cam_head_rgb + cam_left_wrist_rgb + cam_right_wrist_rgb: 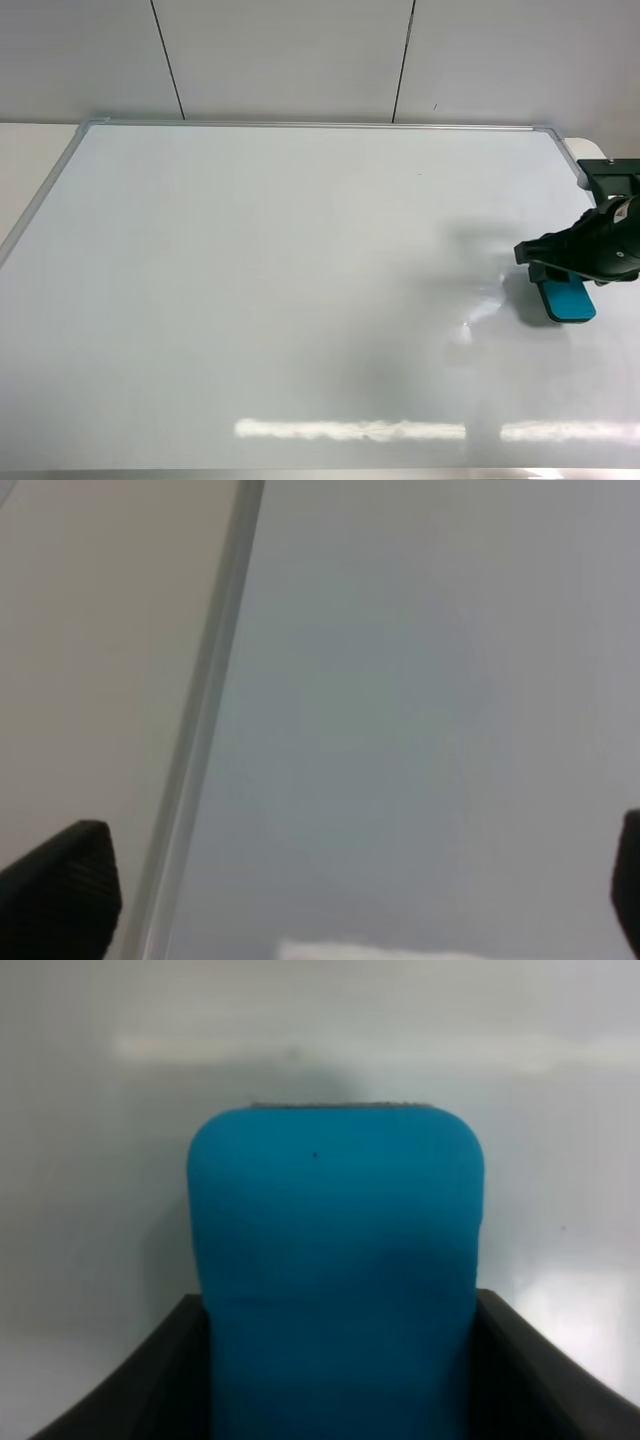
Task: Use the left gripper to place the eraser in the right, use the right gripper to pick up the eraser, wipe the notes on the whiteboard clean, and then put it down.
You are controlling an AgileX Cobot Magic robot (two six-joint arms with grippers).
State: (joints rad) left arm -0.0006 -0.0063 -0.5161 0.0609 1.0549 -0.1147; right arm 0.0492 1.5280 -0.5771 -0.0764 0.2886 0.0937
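The right gripper [565, 285] has its jaws pinched on the eraser [568, 300], one jaw on each long side of the teal block, as the right wrist view shows. The eraser [335, 1270] reaches out beyond the jaw tips, and a thin dark felt edge shows at its far end. It lies on the whiteboard [300, 300], near the board's right side. The board surface around the jaws looks clean; I cannot see any notes there. The left gripper [330, 900] has its jaws spread wide, with nothing between them. Below these jaws are the whiteboard [420, 680] and its silver frame [205, 730], which runs close beside one jaw tip.
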